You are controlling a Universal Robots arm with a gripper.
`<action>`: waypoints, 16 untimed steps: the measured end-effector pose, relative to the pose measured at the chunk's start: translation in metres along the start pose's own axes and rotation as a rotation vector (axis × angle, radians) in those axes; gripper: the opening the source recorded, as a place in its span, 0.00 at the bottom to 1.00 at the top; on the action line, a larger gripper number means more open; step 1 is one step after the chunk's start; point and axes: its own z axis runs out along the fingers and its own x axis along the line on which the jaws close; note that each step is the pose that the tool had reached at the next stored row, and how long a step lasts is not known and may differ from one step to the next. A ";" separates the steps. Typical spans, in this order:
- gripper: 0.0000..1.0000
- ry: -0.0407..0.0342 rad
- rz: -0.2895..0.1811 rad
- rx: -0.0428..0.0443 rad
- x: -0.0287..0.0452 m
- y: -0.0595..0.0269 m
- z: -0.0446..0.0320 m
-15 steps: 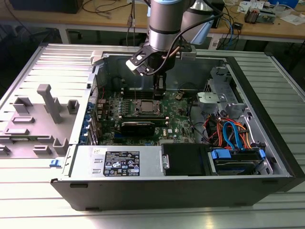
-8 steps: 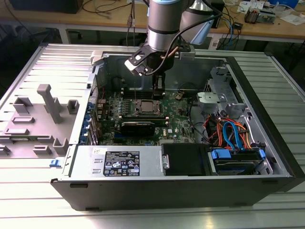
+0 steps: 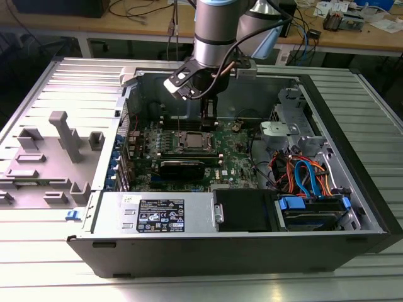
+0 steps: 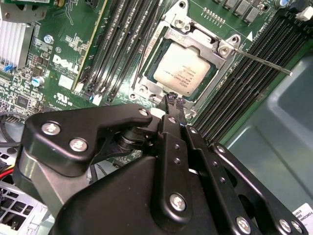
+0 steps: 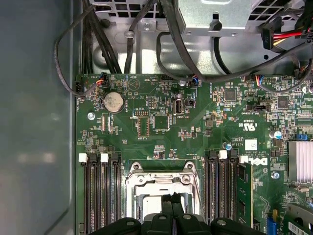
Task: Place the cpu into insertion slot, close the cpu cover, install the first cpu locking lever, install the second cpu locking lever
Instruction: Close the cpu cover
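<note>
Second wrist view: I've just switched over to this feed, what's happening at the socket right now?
The arm's claw hangs low over the motherboard, tips shut, right at the edge of the insertion slot. The cpu already lies in the slot, and the cpu cover looks folded down around it. One thin locking lever sticks out sideways over the memory slots, so it does not look latched.

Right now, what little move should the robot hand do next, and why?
Probably slide the gripper over to the locking lever. The cpu already sits under the closed cpu cover, and that thin lever juts out free, away from the gripper.
</note>
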 end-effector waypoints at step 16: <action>0.11 0.0001 0.000 -0.0001 0.0001 -0.0100 0.0017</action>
